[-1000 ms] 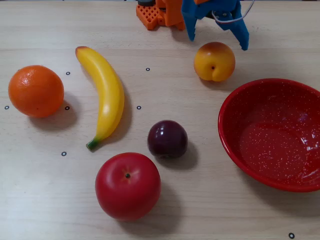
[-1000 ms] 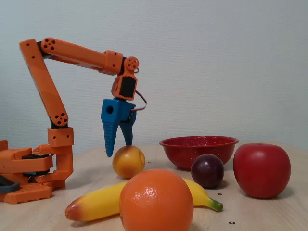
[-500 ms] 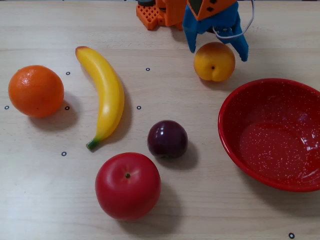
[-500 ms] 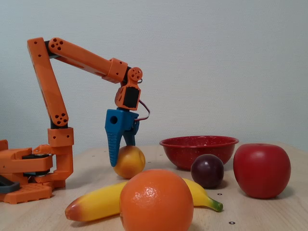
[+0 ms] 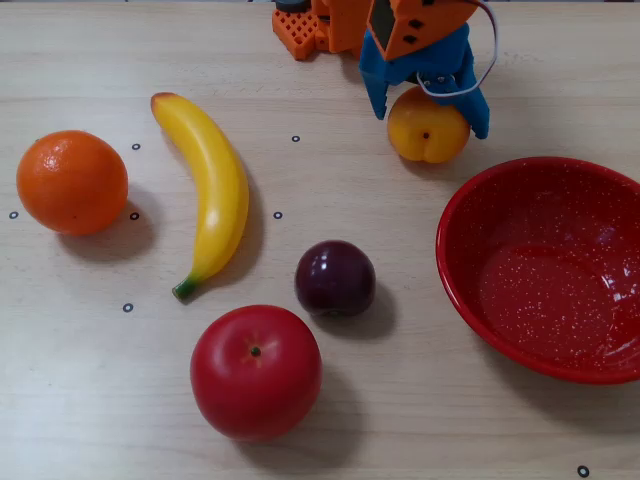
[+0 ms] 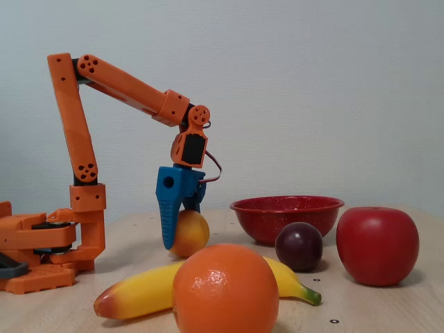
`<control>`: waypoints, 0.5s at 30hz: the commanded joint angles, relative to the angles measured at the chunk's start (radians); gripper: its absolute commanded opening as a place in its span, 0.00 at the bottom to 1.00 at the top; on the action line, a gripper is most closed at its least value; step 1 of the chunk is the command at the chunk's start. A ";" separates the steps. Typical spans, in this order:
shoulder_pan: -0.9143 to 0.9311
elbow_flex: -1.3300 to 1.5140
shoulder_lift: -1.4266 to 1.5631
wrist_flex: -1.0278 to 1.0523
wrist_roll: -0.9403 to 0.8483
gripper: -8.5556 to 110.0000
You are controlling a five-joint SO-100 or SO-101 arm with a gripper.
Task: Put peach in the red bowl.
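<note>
The peach [image 5: 428,133] [image 6: 190,234] is a small yellow-orange fruit with a reddish blush, resting on the table near the arm's base. My blue gripper [image 5: 428,118] [image 6: 177,236] is open and lowered over it, one finger on each side of the fruit. The fingers straddle the peach without visibly squeezing it. The red bowl [image 5: 470,270] [image 6: 288,217], wide and white-speckled inside, sits just right of and nearer than the peach in the top-down fixed view. It holds nothing.
A banana [image 5: 210,190], an orange [image 5: 72,182], a dark plum [image 5: 335,278] and a big red apple [image 5: 256,372] lie left of the bowl. The arm's orange base [image 5: 310,28] stands at the table's far edge.
The gripper has come down and forward from above and behind the peach until its open fingers straddle it. The peach and the other things have not moved.
</note>
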 commanded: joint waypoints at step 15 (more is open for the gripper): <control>0.029 -0.017 0.006 -0.098 -0.029 0.45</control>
